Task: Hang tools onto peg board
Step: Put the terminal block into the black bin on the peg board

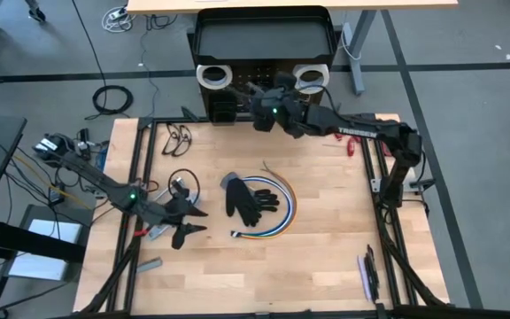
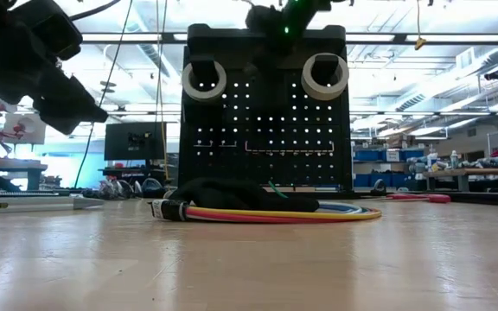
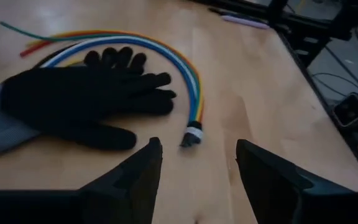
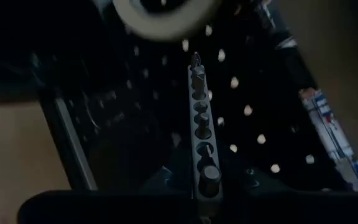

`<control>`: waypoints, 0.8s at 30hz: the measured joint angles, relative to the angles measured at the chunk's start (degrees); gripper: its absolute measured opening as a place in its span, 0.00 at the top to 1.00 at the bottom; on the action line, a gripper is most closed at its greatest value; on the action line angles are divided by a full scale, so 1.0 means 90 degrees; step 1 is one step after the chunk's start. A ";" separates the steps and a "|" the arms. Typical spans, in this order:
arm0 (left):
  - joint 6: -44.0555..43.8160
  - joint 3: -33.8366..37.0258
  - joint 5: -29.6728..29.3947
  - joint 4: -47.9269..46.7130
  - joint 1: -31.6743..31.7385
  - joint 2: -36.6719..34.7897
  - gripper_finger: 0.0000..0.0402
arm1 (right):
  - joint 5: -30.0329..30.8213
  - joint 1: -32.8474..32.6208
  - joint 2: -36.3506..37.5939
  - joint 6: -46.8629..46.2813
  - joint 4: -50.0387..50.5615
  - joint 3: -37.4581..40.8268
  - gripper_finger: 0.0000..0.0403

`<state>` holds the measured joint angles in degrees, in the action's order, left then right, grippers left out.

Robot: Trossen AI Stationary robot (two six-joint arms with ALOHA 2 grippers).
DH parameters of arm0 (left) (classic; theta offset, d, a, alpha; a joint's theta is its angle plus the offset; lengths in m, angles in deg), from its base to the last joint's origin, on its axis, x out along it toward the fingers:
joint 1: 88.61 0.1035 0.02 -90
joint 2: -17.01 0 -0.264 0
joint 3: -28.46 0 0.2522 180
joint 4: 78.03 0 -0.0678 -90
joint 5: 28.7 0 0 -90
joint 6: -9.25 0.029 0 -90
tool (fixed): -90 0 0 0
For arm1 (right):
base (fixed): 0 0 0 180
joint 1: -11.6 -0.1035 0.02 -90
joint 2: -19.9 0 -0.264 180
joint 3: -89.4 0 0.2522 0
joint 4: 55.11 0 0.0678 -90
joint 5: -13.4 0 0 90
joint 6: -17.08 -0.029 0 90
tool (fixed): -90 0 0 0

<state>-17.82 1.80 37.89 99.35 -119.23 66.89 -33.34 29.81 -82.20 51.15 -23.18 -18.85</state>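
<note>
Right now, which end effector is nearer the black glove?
Left. The left end effector hovers just beside the black glove; the right end effector is up at the peg board.

Wooden table with loose items around a black glove

A coil of coloured cables curls around the glove, touching it. Left of the glove lie a black cord loop and red-handled pliers; a grey flat piece sits nearer the front-left corner. Far right of it, a purple-handled tool lies along the edge.
</note>
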 joint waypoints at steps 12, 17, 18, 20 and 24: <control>-0.0006 -0.0007 -0.0076 -0.0146 -0.0106 0.0293 0.47 | 0.0107 0.0249 -0.0188 -0.0436 -0.0331 -0.0012 0.64; 0.0027 -0.0706 -0.0278 -0.2296 -0.0113 0.0286 0.48 | 0.0141 0.0121 -0.0071 -0.0503 -0.0085 -0.0010 0.59; -0.0039 -0.0935 -0.0323 -0.2786 -0.0111 0.0293 0.49 | 0.0210 0.0098 -0.0045 -0.0506 -0.0058 -0.0010 0.59; -0.0134 -0.1312 -0.0383 -0.3592 -0.0133 0.0297 0.51 | 0.0344 0.0060 0.0039 -0.0554 0.0106 -0.0006 0.59; -0.0246 -0.1735 -0.0394 -0.3962 -0.0388 0.0295 0.54 | 0.0374 0.0025 0.0256 -0.1163 0.0484 -0.0005 0.59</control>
<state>-20.04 -13.82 34.34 63.69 -122.73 69.55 -29.98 30.04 -79.89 40.68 -18.83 -18.90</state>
